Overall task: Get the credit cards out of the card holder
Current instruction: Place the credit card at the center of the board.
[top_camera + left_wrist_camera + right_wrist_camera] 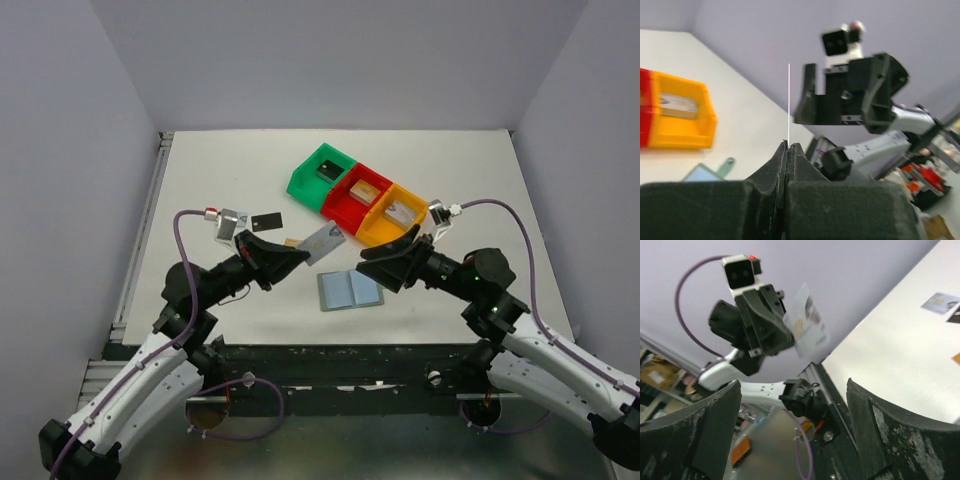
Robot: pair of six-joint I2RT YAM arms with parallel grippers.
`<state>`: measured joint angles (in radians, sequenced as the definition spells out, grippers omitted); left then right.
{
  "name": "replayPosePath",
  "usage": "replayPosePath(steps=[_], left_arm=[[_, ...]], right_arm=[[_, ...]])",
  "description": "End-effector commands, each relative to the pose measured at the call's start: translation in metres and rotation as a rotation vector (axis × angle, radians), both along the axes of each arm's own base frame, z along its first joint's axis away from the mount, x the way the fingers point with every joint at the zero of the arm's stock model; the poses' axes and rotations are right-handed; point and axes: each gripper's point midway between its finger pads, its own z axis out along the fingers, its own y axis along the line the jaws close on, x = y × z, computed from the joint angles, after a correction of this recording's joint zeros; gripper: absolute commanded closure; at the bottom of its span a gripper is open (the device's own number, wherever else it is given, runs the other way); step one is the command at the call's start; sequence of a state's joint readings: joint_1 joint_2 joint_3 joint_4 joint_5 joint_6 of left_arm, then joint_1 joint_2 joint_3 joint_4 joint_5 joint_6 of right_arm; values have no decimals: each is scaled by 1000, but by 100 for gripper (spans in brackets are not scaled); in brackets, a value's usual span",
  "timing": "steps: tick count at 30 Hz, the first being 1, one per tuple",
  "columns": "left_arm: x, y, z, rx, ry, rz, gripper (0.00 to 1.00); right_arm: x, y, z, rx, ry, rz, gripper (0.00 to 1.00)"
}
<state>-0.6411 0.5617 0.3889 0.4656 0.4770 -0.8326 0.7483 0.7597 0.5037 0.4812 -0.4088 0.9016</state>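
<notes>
Left fingers (303, 256): clamped shut on silver-grey card (322, 243) — held off the worktop (230, 180), mid-frame.
Right fingers (380, 264): spread wide, gripping nothing.
Card holder (350, 290): open flat on worktop — just below the held card, centre of frame.
Black card (267, 221): flat on worktop, left of the held card.

Pale lilac walls (340, 60) boxed in the white table (220, 170) on three sides; a metal rail (135, 270) ran along its left edge.

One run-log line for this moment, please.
left jaws: shut on silver-grey card, above table | right jaws: open, empty | card holder: open on table | black card: on table
</notes>
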Motion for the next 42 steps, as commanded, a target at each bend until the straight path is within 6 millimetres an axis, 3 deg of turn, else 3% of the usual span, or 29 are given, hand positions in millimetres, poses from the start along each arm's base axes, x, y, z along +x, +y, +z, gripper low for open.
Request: replayPosePath(steps=[1, 4, 8, 16, 20, 30, 35, 42], left_arm=[[26, 31, -15, 207, 129, 113, 100], [51, 58, -33, 317, 269, 195, 100], [82, 84, -55, 358, 438, 221, 100], [151, 128, -74, 377, 564, 321, 100], [178, 152, -95, 485, 629, 369, 100], [198, 193, -146, 720, 530, 460, 100], [207, 220, -171, 755, 659, 471, 100], [208, 220, -199, 655, 789, 358, 100]], right_arm=[[15, -26, -39, -250, 43, -156, 6], [15, -36, -53, -368, 65, -180, 6], [8, -32, -67, -455, 84, -113, 7], [-5, -25, -104, -554, 163, 4, 10], [-8, -27, -116, -581, 173, 14, 11], [-14, -33, -138, -606, 175, 24, 11], [-16, -33, -141, -618, 170, 42, 11], [-17, -37, -148, -636, 172, 31, 11]])
